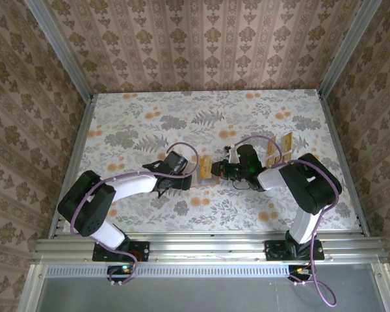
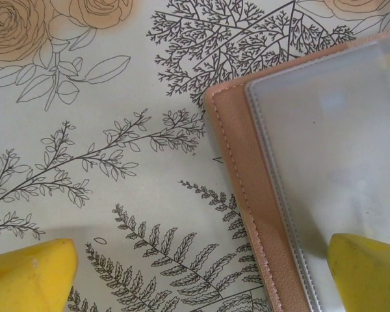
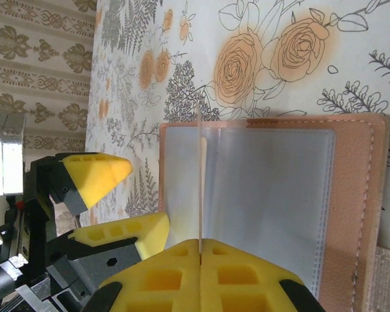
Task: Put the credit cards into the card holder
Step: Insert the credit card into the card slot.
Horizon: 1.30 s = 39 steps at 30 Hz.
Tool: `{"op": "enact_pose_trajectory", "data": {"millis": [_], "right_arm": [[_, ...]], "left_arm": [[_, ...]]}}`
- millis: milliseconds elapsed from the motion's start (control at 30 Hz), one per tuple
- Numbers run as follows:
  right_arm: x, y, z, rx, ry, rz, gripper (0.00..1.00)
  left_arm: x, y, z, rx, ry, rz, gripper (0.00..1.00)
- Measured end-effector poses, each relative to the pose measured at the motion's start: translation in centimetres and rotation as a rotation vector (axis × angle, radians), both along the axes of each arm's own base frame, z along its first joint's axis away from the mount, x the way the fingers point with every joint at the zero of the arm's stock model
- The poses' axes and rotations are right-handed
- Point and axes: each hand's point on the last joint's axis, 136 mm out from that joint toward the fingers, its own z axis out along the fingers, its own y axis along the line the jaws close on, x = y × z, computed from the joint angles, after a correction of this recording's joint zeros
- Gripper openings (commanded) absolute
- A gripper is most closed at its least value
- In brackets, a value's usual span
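My right pincer [image 3: 200, 250] is clamping 1 card [image 3: 199, 182] over the holder [image 3: 357, 195]; left pincer [image 2: 201, 273] is gaping. Any tilt is risking missing the sleeve [image 3: 266, 195].

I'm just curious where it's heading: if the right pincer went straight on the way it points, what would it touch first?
Probably the open card holder: the card pinched in the right pincer points edge-on at its clear pockets, near the fold. Depth is hard to judge.
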Motion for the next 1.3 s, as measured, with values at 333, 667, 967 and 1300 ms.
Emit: {"op": "enact_pose_trajectory", "data": {"millis": [333,667,967,1300], "right_arm": [[0.1,0.3,-0.4,0.013,-0.001,0.005,0.0],[-0.3,0.9,-1.2,0.024,0.02,0.02,0.0],[-0.5,1.3,-1.3,0.034,0.017,0.032,0.0],[-0.8,1.6,-1.7,0.044,0.025,0.053,0.0]], "left_arm": [[0.0,0.2,0.0,0.012,-0.009,0.004,1.0],[0.1,0.2,0.0,0.008,-0.011,0.012,0.99],[0.0,0.2,-0.1,0.008,-0.011,0.011,0.99],[0.1,0.1,0.0,0.006,-0.013,0.012,0.99]]}}
